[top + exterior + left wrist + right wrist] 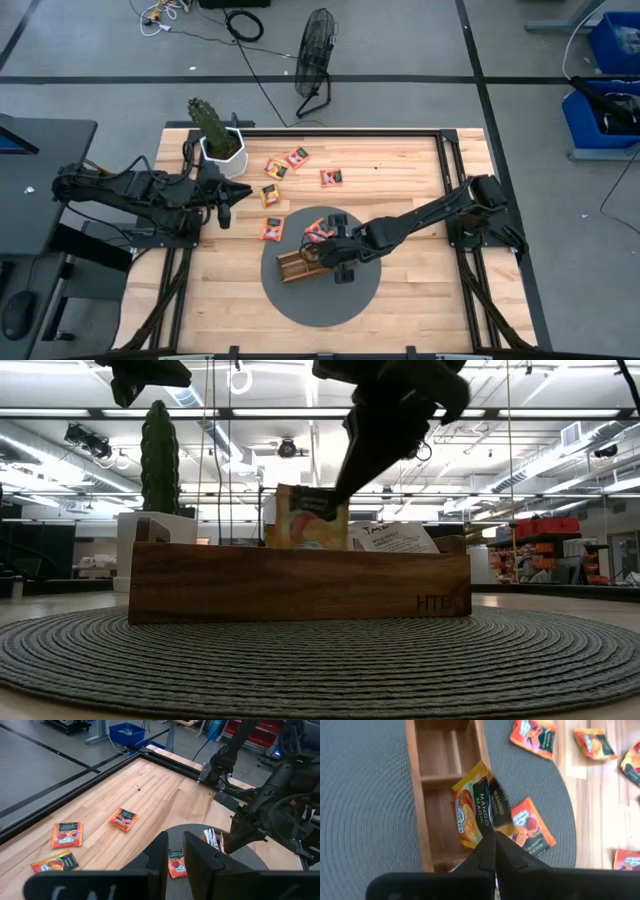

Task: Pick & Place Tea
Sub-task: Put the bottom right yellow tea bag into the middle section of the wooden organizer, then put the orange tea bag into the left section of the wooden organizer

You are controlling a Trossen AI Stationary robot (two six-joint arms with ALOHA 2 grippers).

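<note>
A brown wooden divided tray (298,266) sits on a round grey mat (320,295). My right gripper (326,250) reaches over it from the table's right, shut on a yellow-orange tea sachet (470,810) above a tray compartment. In the low view the sachet (305,520) stands up behind the tray's wall, beside white sachets (392,537) standing in the tray. Several loose tea sachets (272,168) lie flat on the wood. One more (532,827) lies on the mat. My left gripper (222,207) waits near the plant pot, slightly open and holding nothing. My right gripper pinches the sachet's upper edge (489,827) between its two fingertips (485,845). The fingers slant down from the table's right. The sachet hangs below them, tilted, over the tray's compartment. Its lower part is hidden behind the tray's wall (300,585), so I cannot tell whether it touches the tray's floor.
A cactus in a white pot (218,140) stands at the far left of the table. A black fan (316,60) is on the floor beyond the far edge. Bare wood lies to the right of the mat and along the near edge.
</note>
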